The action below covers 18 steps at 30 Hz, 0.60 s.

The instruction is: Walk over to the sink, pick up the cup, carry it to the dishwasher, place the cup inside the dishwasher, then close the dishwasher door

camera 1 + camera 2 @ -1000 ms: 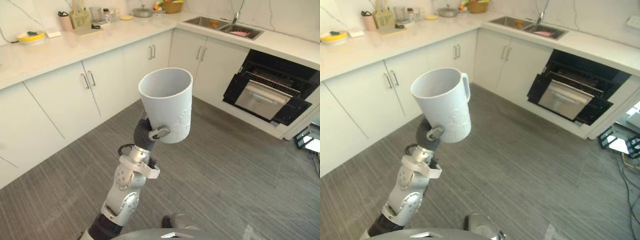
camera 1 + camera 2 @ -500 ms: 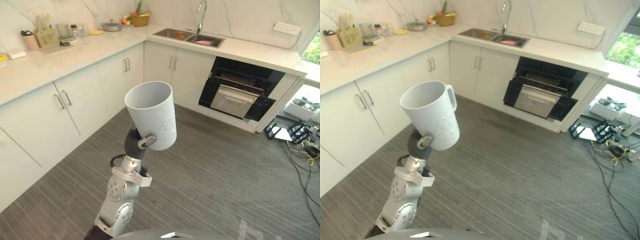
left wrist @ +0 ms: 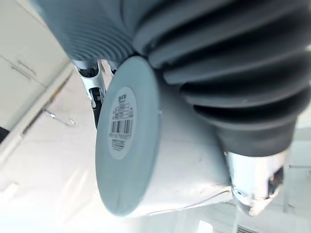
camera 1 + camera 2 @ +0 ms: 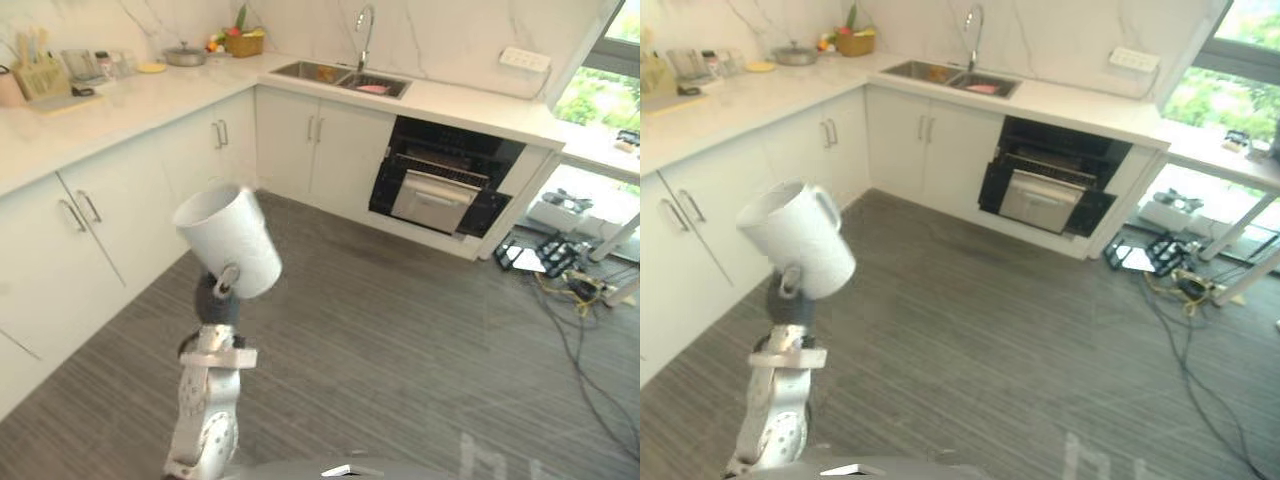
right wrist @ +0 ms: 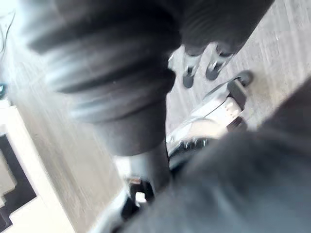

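The left hand (image 4: 229, 280) is clamped on the white cup (image 4: 228, 235), with its fingers closed round the lower wall. It holds the cup raised and tilted above the floor (image 4: 400, 330). The right hand (image 5: 188, 78) is low over the floor; it is open. Far off, the dishwasher (image 4: 440, 190) stands open under the counter's front edge, just beside the sink (image 4: 340, 75). I judge this is the carrying step. Next, the robot should walk closer and lower the cup inside.

Home kitchen — white cupboards (image 4: 335, 150) under a pale marbled desk (image 4: 130, 105), steel sink (image 4: 340, 77) with tap (image 4: 363, 25), built-in dishwasher (image 4: 440, 195) with door open, pot (image 4: 186, 56) and fruit basket (image 4: 243, 44) — grey plank floor (image 4: 400, 330).
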### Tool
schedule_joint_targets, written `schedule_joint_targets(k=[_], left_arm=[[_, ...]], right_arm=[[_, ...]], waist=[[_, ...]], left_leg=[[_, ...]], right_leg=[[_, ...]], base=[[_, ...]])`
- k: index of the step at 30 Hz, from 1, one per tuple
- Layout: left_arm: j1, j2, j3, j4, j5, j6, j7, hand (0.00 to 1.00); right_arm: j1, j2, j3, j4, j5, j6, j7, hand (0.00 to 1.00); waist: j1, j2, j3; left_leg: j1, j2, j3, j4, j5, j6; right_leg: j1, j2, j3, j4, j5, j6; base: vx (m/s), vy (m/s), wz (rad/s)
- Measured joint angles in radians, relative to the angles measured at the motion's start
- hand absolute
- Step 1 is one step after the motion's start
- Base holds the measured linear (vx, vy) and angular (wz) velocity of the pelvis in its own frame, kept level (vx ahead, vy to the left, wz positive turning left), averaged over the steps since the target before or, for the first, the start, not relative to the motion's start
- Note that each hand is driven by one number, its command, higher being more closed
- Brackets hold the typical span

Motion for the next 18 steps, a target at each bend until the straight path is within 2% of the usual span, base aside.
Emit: schedule_joint_targets(k=[2, 3, 4, 5, 6, 8, 10, 11, 12, 13, 14, 15, 16, 17, 18], left_arm=[[0.004, 0.002, 0.019, 0.036, -0.007, -0.001, -0.02, 1.0], [0.006, 0.003, 0.031, 0.046, -0.007, -0.001, -0.025, 1.0], [0.009, -0.002, 0.049, 0.046, -0.005, -0.001, -0.03, 1.0], [0.016, -0.007, 0.064, 0.046, -0.004, -0.003, -0.033, 1.0], [0.03, -0.016, 0.095, 0.046, -0.003, -0.006, -0.034, 1.0], [0.029, -0.022, 0.164, 0.049, -0.004, -0.013, -0.039, 1.0], [0.019, -0.018, 0.182, 0.063, -0.006, -0.011, -0.042, 1.0], [0.015, -0.003, 0.173, 0.083, -0.007, -0.002, -0.045, 1.0], [0.014, 0.0, 0.169, 0.089, -0.007, 0.002, -0.049, 1.0], [0.011, 0.015, 0.162, 0.098, -0.008, 0.019, -0.063, 1.0], [0.012, 0.019, 0.16, 0.098, -0.008, 0.031, -0.065, 1.0], [0.012, 0.036, 0.143, 0.097, -0.008, 0.046, -0.066, 1.0], [0.01, 0.044, 0.119, 0.09, -0.003, 0.054, -0.066, 1.0], [-0.001, 0.061, 0.088, 0.083, -0.002, 0.058, -0.067, 1.0], [-0.013, 0.067, 0.071, 0.083, -0.002, 0.062, -0.067, 1.0]], right_arm=[[-0.003, -0.002, -0.009, 0.002, 0.03, 0.001, 0.016, 0.0], [-0.005, -0.009, -0.013, 0.003, 0.032, 0.003, 0.027, 0.0], [-0.01, -0.016, -0.019, 0.009, 0.031, 0.006, 0.034, 0.0], [-0.016, -0.02, -0.022, 0.022, 0.031, 0.007, 0.035, 0.0], [-0.023, -0.021, -0.039, 0.049, 0.03, 0.006, 0.044, 0.0], [-0.036, -0.014, -0.053, 0.087, 0.03, 0.005, 0.057, 0.0], [-0.034, -0.008, -0.062, 0.087, 0.03, 0.004, 0.056, 0.0], [-0.033, 0.01, -0.092, 0.089, 0.03, -0.004, 0.056, 0.0], [-0.031, 0.015, -0.098, 0.09, 0.03, -0.008, 0.055, 0.0], [-0.028, 0.03, -0.121, 0.093, 0.03, -0.021, 0.055, 0.0], [-0.028, 0.039, -0.132, 0.092, 0.03, -0.025, 0.057, 0.0], [-0.022, 0.047, -0.141, 0.088, 0.03, -0.038, 0.059, 0.0], [-0.017, 0.053, -0.15, 0.079, 0.03, -0.053, 0.063, 0.0], [-0.017, 0.059, -0.159, 0.071, 0.031, -0.074, 0.069, 0.0], [-0.023, 0.064, -0.163, 0.065, 0.033, -0.08, 0.069, 0.0]], waist=[[-0.002, 0.009, 0.018], [-0.005, 0.009, 0.023], [-0.007, 0.015, 0.029], [-0.005, 0.015, 0.031], [-0.001, 0.014, 0.032], [-0.001, 0.002, 0.038], [-0.004, -0.005, 0.044], [-0.01, -0.015, 0.037], [-0.012, -0.02, 0.034], [-0.014, -0.02, 0.026], [-0.014, -0.031, 0.026], [-0.017, -0.043, 0.02], [-0.024, -0.027, 0.005], [-0.039, -0.033, 0.008], [-0.048, -0.022, 0.003]], left_leg=[[-0.024, -0.05, -0.001, -0.179, -0.016, -0.004], [-0.03, -0.11, -0.031, -0.345, 0.02, -0.015], [-0.034, -0.167, -0.115, -0.499, 0.106, -0.03], [-0.027, -0.188, -0.146, -0.537, 0.16, -0.038], [0.003, -0.225, -0.174, -0.563, 0.233, -0.027], [0.014, -0.256, -0.15, -0.46, 0.125, 0.032], [0.014, -0.262, -0.136, -0.404, 0.07, 0.046], [0.032, -0.275, -0.123, -0.374, 0.017, 0.068], [0.046, -0.28, -0.117, -0.378, 0.006, 0.074], [0.098, -0.289, -0.102, -0.397, -0.028, 0.086], [0.151, -0.303, -0.091, -0.436, -0.038, 0.086], [0.23, -0.321, -0.084, -0.513, -0.037, 0.089], [0.281, -0.322, -0.085, -0.569, -0.027, 0.101], [0.338, -0.322, -0.092, -0.638, -0.016, 0.1], [0.368, -0.322, -0.105, -0.667, -0.006, 0.095]], right_leg=[[0.036, -0.04, -0.005, -0.017, -0.01, 0.016], [0.049, -0.075, -0.002, -0.024, -0.022, 0.037], [0.072, -0.098, 0.007, -0.045, -0.032, 0.054], [0.088, -0.106, 0.019, -0.059, -0.035, 0.064], [0.128, -0.119, 0.047, -0.105, -0.037, 0.084], [0.191, -0.138, 0.092, -0.135, -0.033, 0.121], [0.179, -0.153, 0.106, -0.064, -0.031, 0.155], [0.161, -0.17, 0.114, 0.043, -0.03, 0.171], [0.154, -0.177, 0.113, 0.077, -0.025, 0.179], [0.101, -0.193, 0.11, 0.251, 0.018, 0.191], [0.059, -0.212, 0.098, 0.364, 0.088, 0.188], [0.009, -0.243, 0.085, 0.471, 0.212, 0.179], [-0.033, -0.236, 0.084, 0.557, 0.22, 0.166], [-0.093, -0.211, 0.057, 0.637, 0.158, 0.142], [-0.119, -0.198, 0.027, 0.654, 0.124, 0.131]], base=[[0.24, 0.148, 0.23], [0.26, 0.215, 0.1], [0.35, 0.301, -0.02], [0.43, 0.337, -0.21], [0.48, 0.352, -0.4], [0.48, 0.275, -0.38], [0.34, 0.18, -0.13], [0.29, 0.158, -0.04], [0.36, 0.139, -0.12], [0.39, 0.088, -0.25], [0.51, 0.101, -0.43], [0.53, 0.1, -0.38], [0.53, 0.071, -0.27], [0.46, 0.022, -0.03], [0.49, -0.04, 0.17]])
